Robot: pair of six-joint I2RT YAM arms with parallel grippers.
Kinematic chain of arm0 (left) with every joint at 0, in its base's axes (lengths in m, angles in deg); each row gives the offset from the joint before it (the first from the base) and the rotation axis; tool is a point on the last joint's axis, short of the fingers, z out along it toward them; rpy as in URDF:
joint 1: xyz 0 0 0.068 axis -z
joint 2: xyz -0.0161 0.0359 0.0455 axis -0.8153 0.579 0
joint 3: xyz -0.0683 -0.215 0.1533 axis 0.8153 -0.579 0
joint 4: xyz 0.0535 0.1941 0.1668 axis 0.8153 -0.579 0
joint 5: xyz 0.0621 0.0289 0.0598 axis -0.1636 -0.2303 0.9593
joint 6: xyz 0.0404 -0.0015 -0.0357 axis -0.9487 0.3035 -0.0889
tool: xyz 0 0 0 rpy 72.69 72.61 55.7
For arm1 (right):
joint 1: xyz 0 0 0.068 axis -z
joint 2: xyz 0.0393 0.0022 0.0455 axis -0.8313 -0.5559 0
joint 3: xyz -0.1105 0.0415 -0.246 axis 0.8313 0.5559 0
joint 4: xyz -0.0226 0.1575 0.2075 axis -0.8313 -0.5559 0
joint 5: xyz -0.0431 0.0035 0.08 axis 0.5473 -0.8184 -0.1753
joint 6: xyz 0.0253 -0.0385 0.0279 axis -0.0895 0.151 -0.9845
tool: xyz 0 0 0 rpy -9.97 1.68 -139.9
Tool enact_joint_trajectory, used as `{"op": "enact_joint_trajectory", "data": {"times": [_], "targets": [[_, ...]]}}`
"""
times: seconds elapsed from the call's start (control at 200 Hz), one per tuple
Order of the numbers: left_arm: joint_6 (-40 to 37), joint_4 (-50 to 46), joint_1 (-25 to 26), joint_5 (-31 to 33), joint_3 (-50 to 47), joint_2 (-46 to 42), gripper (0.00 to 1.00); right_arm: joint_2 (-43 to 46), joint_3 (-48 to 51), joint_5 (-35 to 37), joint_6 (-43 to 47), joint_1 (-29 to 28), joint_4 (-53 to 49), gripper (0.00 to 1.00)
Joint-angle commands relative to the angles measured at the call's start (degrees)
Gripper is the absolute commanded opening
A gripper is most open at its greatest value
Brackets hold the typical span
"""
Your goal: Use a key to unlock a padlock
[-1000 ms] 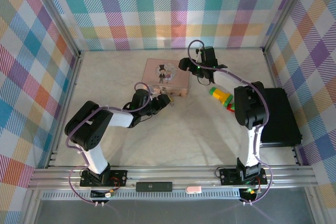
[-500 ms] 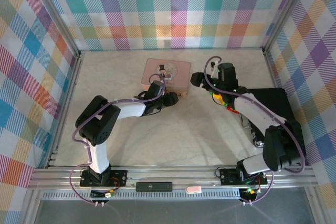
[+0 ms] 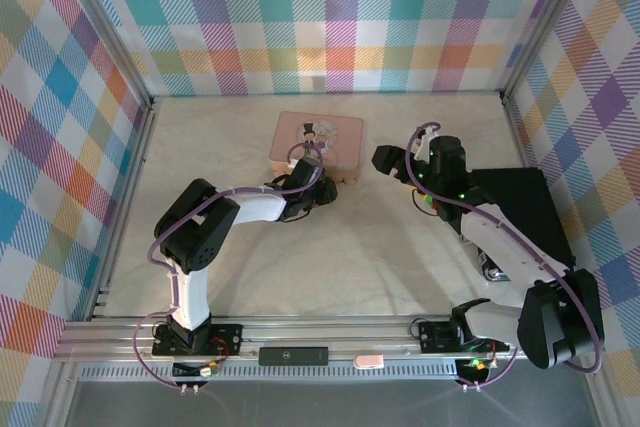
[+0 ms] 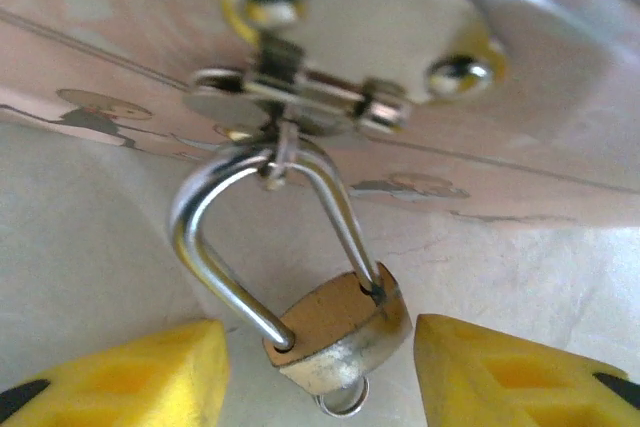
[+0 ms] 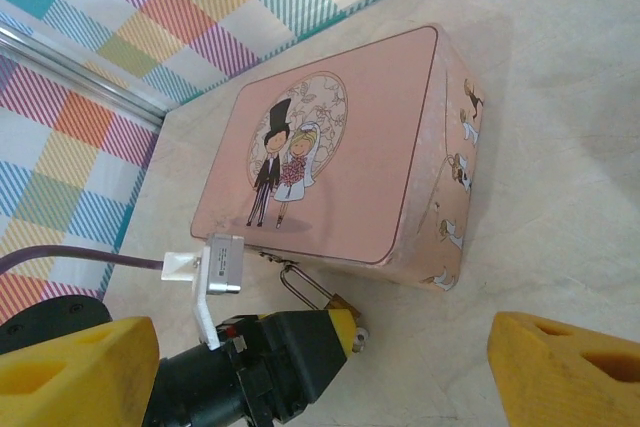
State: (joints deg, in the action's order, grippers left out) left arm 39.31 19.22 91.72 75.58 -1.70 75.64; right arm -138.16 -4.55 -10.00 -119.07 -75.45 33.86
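Observation:
The padlock (image 4: 340,332) has a brass-coloured body and a silvery shackle (image 4: 200,257). It hangs from the hasp (image 4: 320,97) on the front of the pink box (image 3: 318,137). My left gripper (image 4: 320,382) is open, with a yellow finger on each side of the lock body and not touching it. A small metal ring (image 4: 345,407) shows under the body; I cannot make out a key. My right gripper (image 3: 385,159) is open and empty, right of the box, facing the padlock (image 5: 335,302) and the left gripper (image 5: 290,362).
A yellow, green and red toy (image 3: 432,194) lies under the right arm. A black slab (image 3: 535,217) rests along the right side. Checked walls close in the back and both sides of the pale tabletop (image 3: 340,257).
The left gripper has come down at the box's front and now straddles the padlock. The right gripper has swung from over the box's right edge to the right and nearer.

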Motion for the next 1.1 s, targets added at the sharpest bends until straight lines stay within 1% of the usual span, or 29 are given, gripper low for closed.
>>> {"op": "enact_joint_trajectory", "data": {"times": [0.0,0.095,0.28,0.43,0.525,0.66,0.82,0.85,0.88,0.915,1.01,1.095], "targets": [[1.7,4.2,-0.1,1.5,0.6,4.5,0.44,1.9,0.9,0.5,-1.4,-0.2,1.4,0.85],[2.1,7.6,-0.1,2.2,-0.5,4.9,0.39,3.4,1.2,0.4,-1.8,-0.2,1.4,0.86],[1.4,9.8,-0.3,2.0,-1.3,5.6,0.32,6.0,2.2,-0.8,-3.3,-0.2,1.2,0.86],[2.0,12.7,-0.8,0.0,-2.7,5.0,0.19,7.4,4.3,-2.0,-5.1,-0.2,1.8,0.85],[3.9,15.0,-1.0,-2.2,-4.0,3.5,0.00,7.4,6.2,-3.3,-6.1,-0.2,1.9,0.85],[9.2,21.9,-1.3,-7.7,-6.8,1.1,0.00,6.0,10.3,-6.7,-8.6,-0.3,4.5,0.83],[17.5,33.4,-1.5,-14.0,-10.3,-0.8,0.00,2.1,16.2,-10.9,-13.6,-1.8,13.8,0.79],[18.8,35.3,-1.6,-14.6,-10.9,-1.0,0.00,1.0,16.9,-11.4,-14.2,-2.4,15.6,0.77],[19.9,37.1,-1.7,-15.2,-11.6,-1.3,0.00,-0.2,17.3,-12.0,-14.4,-3.1,17.1,0.72],[21.1,38.7,-1.9,-16.2,-12.1,-1.5,0.00,-2.0,17.3,-12.8,-14.6,-3.9,18.7,0.69],[24.5,44.0,-2.4,-18.6,-14.0,-1.8,0.00,-6.7,17.2,-14.1,-15.8,-5.7,24.2,0.65],[26.3,47.5,-2.6,-19.6,-15.8,-2.7,0.00,-11.5,17.4,-16.2,-18.6,-6.2,32.4,0.62]]}}
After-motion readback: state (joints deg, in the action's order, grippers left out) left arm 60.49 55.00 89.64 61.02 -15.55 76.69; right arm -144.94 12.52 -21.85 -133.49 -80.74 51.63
